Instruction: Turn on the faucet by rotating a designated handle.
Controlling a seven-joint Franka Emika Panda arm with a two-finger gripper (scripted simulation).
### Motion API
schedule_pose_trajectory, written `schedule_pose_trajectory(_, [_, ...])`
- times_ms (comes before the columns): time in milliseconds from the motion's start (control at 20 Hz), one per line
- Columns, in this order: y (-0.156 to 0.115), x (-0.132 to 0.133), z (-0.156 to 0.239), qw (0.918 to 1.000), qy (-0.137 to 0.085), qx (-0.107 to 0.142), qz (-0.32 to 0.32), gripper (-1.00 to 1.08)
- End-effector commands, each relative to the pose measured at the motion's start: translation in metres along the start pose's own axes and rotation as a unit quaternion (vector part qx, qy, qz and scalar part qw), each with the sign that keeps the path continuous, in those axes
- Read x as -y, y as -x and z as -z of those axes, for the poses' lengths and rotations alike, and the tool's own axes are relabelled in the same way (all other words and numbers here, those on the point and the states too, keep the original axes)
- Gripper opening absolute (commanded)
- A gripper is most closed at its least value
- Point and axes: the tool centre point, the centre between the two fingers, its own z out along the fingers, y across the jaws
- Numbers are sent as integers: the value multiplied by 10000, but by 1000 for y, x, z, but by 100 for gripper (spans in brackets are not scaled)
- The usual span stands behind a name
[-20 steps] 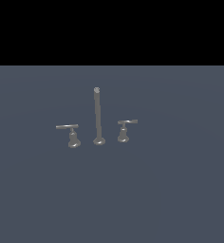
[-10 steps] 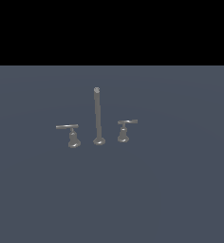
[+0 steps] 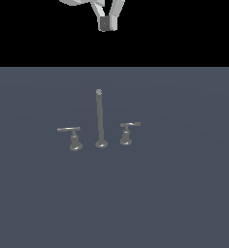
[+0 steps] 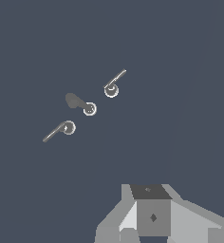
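While the gripper (image 3: 106, 23) hangs high above the faucet (image 3: 101, 118), grip unreadable, the handle (image 3: 128, 131) sits well below, on the exterior view's right of the spout, crossbar level and pointing rightward in that view.

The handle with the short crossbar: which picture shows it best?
The exterior view: there the handle stands side-on, its flared base and short crossbar both plain, on that view's right of the tall spout column. The wrist view looks down on it, so its height is lost.
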Motion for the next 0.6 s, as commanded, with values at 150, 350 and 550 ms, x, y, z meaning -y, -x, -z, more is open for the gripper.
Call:
schedule_pose_trajectory(150, [-26,16,-41,9981,13,10,-621,-100])
schedule_pose_trajectory(350, [-45,25,-68,9946,26,19,-1041,-100])
schedule_pose_trajectory(550, [-64,32,-96,9894,40,26,-1451,-100])
